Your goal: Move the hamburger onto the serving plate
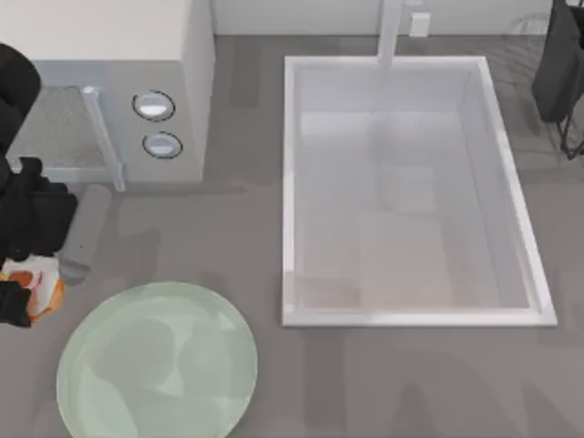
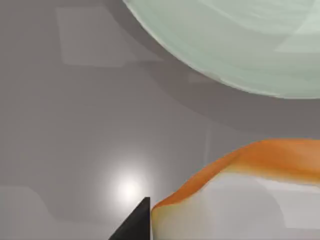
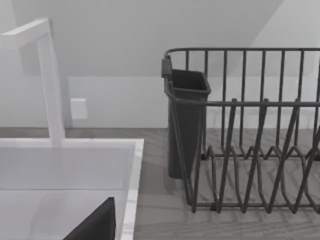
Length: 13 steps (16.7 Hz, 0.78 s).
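Observation:
The hamburger, a small orange and creamy white lump, sits at the table's left edge just left of the serving plate. My left gripper is shut on it, black parts on both sides. The left wrist view has the hamburger close up against one dark fingertip, with the pale mint-green plate rim a short way beyond over grey table. The plate is bare. My right arm is out of the top view.
A white rectangular sink basin with a faucet takes up the middle right. A grey counter unit with two round dials stands at the back left. A dark wire dish rack with a cup holder stands near the right arm.

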Motion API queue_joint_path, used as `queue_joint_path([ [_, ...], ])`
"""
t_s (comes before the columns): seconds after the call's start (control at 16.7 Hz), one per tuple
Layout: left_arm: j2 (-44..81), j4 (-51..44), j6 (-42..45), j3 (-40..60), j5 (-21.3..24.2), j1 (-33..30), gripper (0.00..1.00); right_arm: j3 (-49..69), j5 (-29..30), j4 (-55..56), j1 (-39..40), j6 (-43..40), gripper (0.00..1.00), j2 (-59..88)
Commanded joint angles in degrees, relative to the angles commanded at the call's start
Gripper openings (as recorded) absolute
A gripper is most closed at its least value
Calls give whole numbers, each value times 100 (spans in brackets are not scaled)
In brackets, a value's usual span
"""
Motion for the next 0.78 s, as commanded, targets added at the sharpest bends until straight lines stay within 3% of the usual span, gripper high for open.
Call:
queue_joint_path([
  [0.42,-107,74,3746,-211,2,-1440,0,0,0,0,0,0,100,0],
  [0.78,-267,185,5838,-394,0,-2268,0,0,0,0,0,0,100,0],
])
